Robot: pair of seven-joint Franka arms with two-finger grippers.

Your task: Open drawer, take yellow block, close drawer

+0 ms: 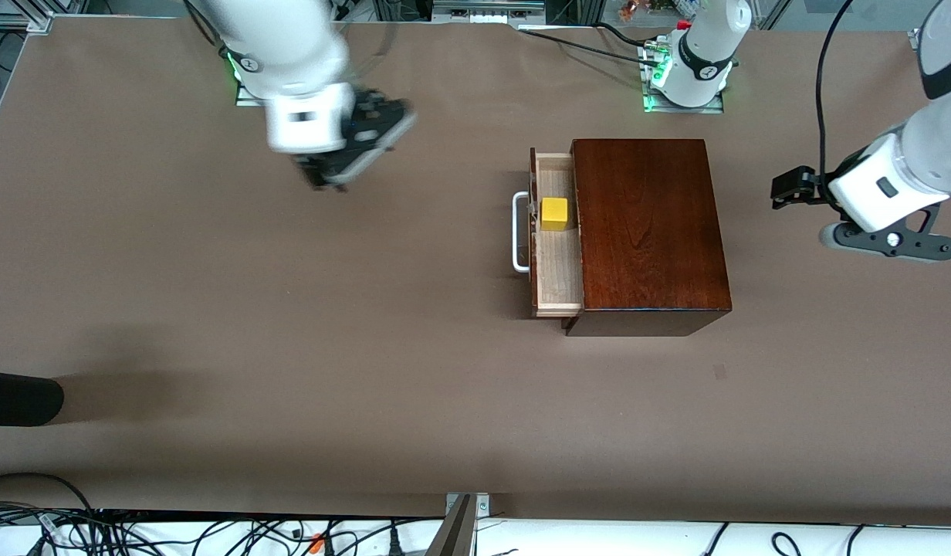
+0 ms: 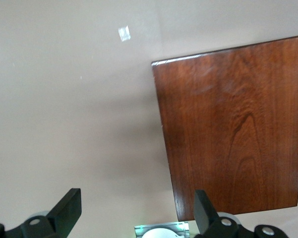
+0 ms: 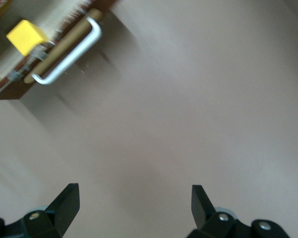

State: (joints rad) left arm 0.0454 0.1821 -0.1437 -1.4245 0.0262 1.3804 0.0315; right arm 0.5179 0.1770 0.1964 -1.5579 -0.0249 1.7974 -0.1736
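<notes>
Because the sliding drawer (image 1: 556, 251) of the glossy reddish-brown wooden box (image 1: 649, 232) already stands pulled out, white bar handle (image 1: 519, 232) forward, the opening step looks done. Taking the block and closing remain. Inside the drawer, the small bright yellow cube (image 1: 555, 213) sits on pale wood toward the robots' end. The right gripper (image 1: 344, 166) hovers over the brown table (image 1: 290, 347), well apart from the drawer, jaws apart and empty. The left gripper (image 1: 881, 239) waits beside the box, jaws apart.
</notes>
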